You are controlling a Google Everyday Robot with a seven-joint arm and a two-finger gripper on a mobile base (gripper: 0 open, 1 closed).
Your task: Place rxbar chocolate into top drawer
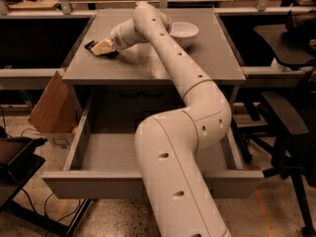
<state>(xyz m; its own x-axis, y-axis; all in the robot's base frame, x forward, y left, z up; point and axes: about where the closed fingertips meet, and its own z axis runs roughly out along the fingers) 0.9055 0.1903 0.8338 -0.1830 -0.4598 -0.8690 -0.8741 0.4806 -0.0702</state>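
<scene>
On the far left part of the flat grey square tabletop (197, 58): the small, flat, dark-wrapped rxbar chocolate (91, 45), only a dark end showing, poking out past the left side of the tool. Right on top of it, or at least touching it: the pale tan two-finger gripper (102, 48), at the end of the long cream jointed arm (197, 98) reaching up and across the table from the lower middle of the view. Cannot tell whether open, closed, or clamped on the bar; most of the wrapper hidden beneath. Long axis hard to read too, seemingly running roughly left to right, in line with the wrist.

Not yet in the drawer, then. Below the tabletop and toward the camera: the wide, shallow grey top drawer (98, 184), pulled well out, smooth floor showing to the left of the arm's bulk. Key relation for the coming move: drawer opening down and nearer the camera from the bar, left half open to reach, middle blocked by the arm itself. Probably calls for a secure hold first, then a lift clear of the table's front edge before lowering. Risk with a loose hold: a drop onto the tabletop or the floor.

Farther out: a round white ceramic bowl (183, 31) at the table's back, well apart to the right of the gripper; a brown cardboard box (49, 107) leaning by the table's left side; a black office chair (286, 117) on the right.
</scene>
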